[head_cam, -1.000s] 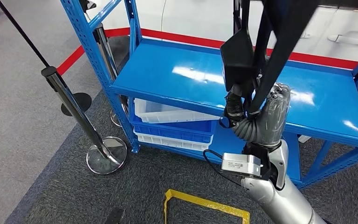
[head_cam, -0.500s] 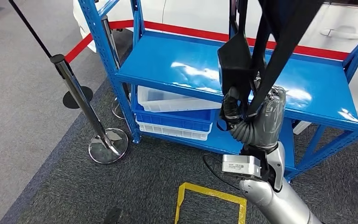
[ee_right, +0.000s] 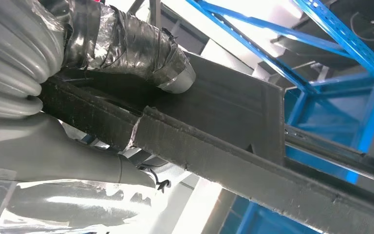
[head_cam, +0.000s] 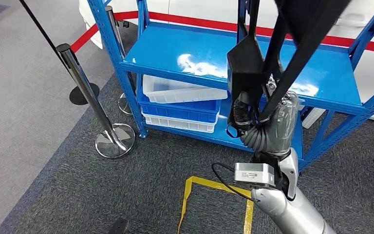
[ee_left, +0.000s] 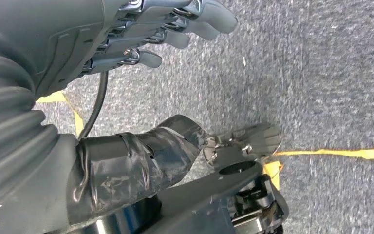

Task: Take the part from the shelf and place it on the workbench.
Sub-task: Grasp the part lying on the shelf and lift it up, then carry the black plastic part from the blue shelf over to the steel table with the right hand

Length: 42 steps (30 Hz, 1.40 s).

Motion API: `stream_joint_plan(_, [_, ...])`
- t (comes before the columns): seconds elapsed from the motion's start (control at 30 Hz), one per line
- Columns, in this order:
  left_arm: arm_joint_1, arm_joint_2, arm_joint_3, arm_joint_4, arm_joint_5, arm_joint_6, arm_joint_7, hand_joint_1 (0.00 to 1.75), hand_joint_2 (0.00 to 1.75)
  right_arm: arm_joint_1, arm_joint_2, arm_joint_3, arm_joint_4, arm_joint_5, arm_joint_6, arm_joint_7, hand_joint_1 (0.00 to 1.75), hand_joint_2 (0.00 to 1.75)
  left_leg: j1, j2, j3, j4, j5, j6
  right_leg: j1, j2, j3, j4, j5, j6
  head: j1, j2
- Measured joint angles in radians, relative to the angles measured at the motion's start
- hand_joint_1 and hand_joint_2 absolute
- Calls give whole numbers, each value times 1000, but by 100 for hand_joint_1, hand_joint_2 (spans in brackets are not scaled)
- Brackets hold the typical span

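No readable text, brand, number or sign anywhere. Wrist camera box (head_cam: 254, 174) on the right arm carries a small dark print on its pale face, too tiny and blurred to read. Shelf (head_cam: 185, 53), bins (head_cam: 177, 114), post (head_cam: 85, 90) and floor tape (head_cam: 195, 185): no markings legible. Wrist views: no lettering visible on the part (ee_right: 233, 122) or on the left hand (ee_left: 126, 39).

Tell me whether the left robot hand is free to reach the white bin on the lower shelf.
Probably not yet: the left robot hand hangs open over the carpet, while the white bin sits tucked under the blue shelf.
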Motion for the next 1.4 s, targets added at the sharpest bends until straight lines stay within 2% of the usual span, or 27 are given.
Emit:
stream_joint_plan(0.07, [3, 1, -1, 0, -2, 0, 2, 0, 175, 0, 0, 0, 1, -1, 2, -1, 175, 175, 3, 1, -28, 65, -98, -12, -1, -5, -26, 0, 26, -16, -4, 0])
stream_joint_plan(0.13, [3, 1, -1, 0, -6, 0, 3, 0, 175, 0, 0, 0, 1, -1, 7, -1, 175, 175, 5, 1, -57, 185, -193, -18, 2, -6, -54, 1, 50, -23, -7, 0])
stream_joint_plan(0.17, [2, 1, -1, 0, -7, 0, 3, 0, 175, 0, 0, 0, 1, -2, 10, -1, 175, 175, 6, 1, -62, 239, -204, -19, 5, -7, -70, 3, 62, -24, -6, 0])
stream_joint_plan(0.23, [1, 0, -1, 0, -7, 0, 4, 0, 175, 0, 0, 0, 1, -2, 12, -1, 175, 175, 5, 1, -29, 275, -157, -14, 9, -6, -105, 7, 85, -24, -7, 0])
stream_joint_plan(0.3, [-2, 2, -1, 0, -7, 0, 4, 0, 175, 0, 0, 0, 1, -2, 12, -1, 175, 175, 1, -1, 74, 187, -125, 4, 12, -4, -133, 10, 107, -22, -7, 0])
stream_joint_plan(0.37, [-8, 5, -2, 0, -8, 0, 5, 0, 175, -1, 0, 0, 1, -2, 13, 1, 175, 175, -9, -3, 191, 40, -158, 20, 12, -5, -148, 9, 125, -15, -7, 0])
stream_joint_plan(0.4, [-11, 6, -4, 0, -8, 0, 5, 0, 175, -1, 0, 0, 1, -2, 14, 2, 175, 175, -14, -4, 222, -8, -173, 24, 10, -7, -152, 6, 135, -9, -7, 0])
stream_joint_plan(0.43, [-12, 6, -7, 0, -8, 0, 5, 0, 175, -1, 0, 0, 1, -2, 15, 3, 175, 175, -18, -5, 230, -36, -174, 26, 8, -9, -156, 2, 148, -3, -8, 0])
stream_joint_plan(0.5, [-10, 5, -14, 0, -8, -1, 6, 0, 175, 1, 0, 0, 2, -3, 17, 5, 175, 175, -15, -1, 221, -54, -147, 31, 6, -8, -165, 0, 147, 8, -7, 0])
stream_joint_plan(0.53, [-8, 5, -15, 0, -7, -1, 7, 0, 175, 2, 0, 0, 3, -3, 18, 6, 175, 175, -12, 3, 214, -62, -133, 36, 6, -7, -172, 18, 120, 12, -6, 0])
stream_joint_plan(0.63, [-3, 5, -17, 0, -7, -2, 9, 0, 175, 3, 0, 0, 4, -3, 18, 7, 175, 175, -9, 10, 174, -58, -102, 46, 3, -5, -205, 172, -23, 21, -1, 0])
stream_joint_plan(0.67, [-4, 5, -17, 0, -8, -2, 9, 0, 175, 4, 0, 0, 4, -3, 18, 8, 175, 175, -8, 11, 156, -51, -93, 46, 1, -5, -209, 226, -44, 25, -1, 0])
stream_joint_plan(0.7, [-4, 5, -17, 0, -8, -2, 9, 0, 175, 4, 0, 0, 5, -3, 18, 8, 175, 175, -7, 11, 137, -43, -84, 45, -2, -5, -202, 257, -38, 29, -2, 0])
stream_joint_plan(0.73, [-4, 4, -17, 0, -8, -2, 9, 0, 175, 5, 0, 0, 5, -3, 18, 9, 175, 175, -5, 11, 117, -34, -76, 41, -5, -5, -183, 261, -12, 34, -1, 0])
stream_joint_plan(0.77, [-4, 4, -17, 0, -8, -2, 9, 0, 175, 5, 0, 0, 5, -3, 18, 9, 175, 175, -2, 11, 96, -22, -69, 36, -9, -5, -150, 236, 19, 40, -2, 0])
stream_joint_plan(0.83, [-4, 4, -17, 0, -8, -2, 9, 0, 175, 4, 0, 0, 5, -3, 18, 10, 175, 175, 2, 11, 56, 6, -58, 24, -12, -4, -66, 125, 21, 47, -1, 0])
stream_joint_plan(0.9, [-4, 4, -17, 0, -8, -2, 9, 0, 175, 3, 0, 0, 5, -3, 18, 11, 175, 175, 0, 9, 34, 23, -43, 12, -8, 0, -23, 48, -11, 38, 1, 0])
stream_joint_plan(0.97, [-2, 4, -17, 0, -7, -2, 8, 0, 175, 3, 0, 0, 5, -3, 18, 12, 175, 175, 1, 8, 26, 23, -24, 3, -5, 0, -33, 41, -4, 18, 1, 0])
stream_joint_plan(1.0, [-2, 5, -17, 0, -7, -2, 8, 0, 175, 3, 0, 0, 6, -4, 19, 12, 175, 175, 3, 7, 19, 27, -30, -2, -6, -1, -42, 41, 6, 9, 2, 0])
stream_joint_plan(1.07, [0, 6, -18, 1, -6, -2, 8, 0, 175, 2, 0, 0, 7, -21, 25, 8, 175, 175, 7, 7, 0, 75, -102, -13, -8, -6, -67, 39, 32, -8, -2, 0])
stream_joint_plan(1.13, [1, 6, -18, 1, -4, -4, 6, 0, 175, 2, 1, 0, 7, -62, 40, -8, 175, 175, 9, 7, -23, 190, -206, -21, -6, -6, -96, 39, 57, -15, -5, 0])
stream_joint_plan(1.17, [0, 5, -18, 1, -2, -5, 6, 0, 175, 1, 1, 0, 7, -87, 49, -19, 175, 175, 10, 7, -30, 250, -232, -22, -4, -6, -113, 39, 70, -16, -6, 0])
stream_joint_plan(1.2, [0, 5, -18, 1, 0, -5, 4, 0, 175, 1, 1, 0, 8, -109, 58, -30, 175, 175, 9, 7, -27, 291, -234, -21, -2, -6, -129, 39, 81, -17, -6, 0])
stream_joint_plan(1.23, [0, 5, -18, 1, 3, -4, 3, 0, 175, 1, 1, 0, 8, -128, 65, -39, 175, 175, 9, 6, -11, 303, -215, -17, 1, -6, -145, 39, 94, -17, -6, 0])
stream_joint_plan(1.3, [-1, 5, -18, 1, 7, -1, 0, 0, 175, 0, 1, 0, 7, -143, 72, -48, 175, 175, 2, 4, 68, 227, -167, 2, 6, -5, -171, 39, 116, -17, -6, 0])
stream_joint_plan(1.37, [-4, 8, -18, 1, 8, 2, -2, 0, 175, -2, 1, 0, 7, -146, 72, -51, 175, 175, -9, 1, 178, 78, -176, 24, 8, -5, -185, 36, 134, -12, -6, 0])
stream_joint_plan(1.4, [-5, 9, -18, 1, 8, 3, -3, 0, 175, -3, 1, 0, 7, -147, 72, -52, 175, 175, -14, 0, 213, 22, -186, 29, 6, -6, -187, 31, 144, -8, -6, 0])
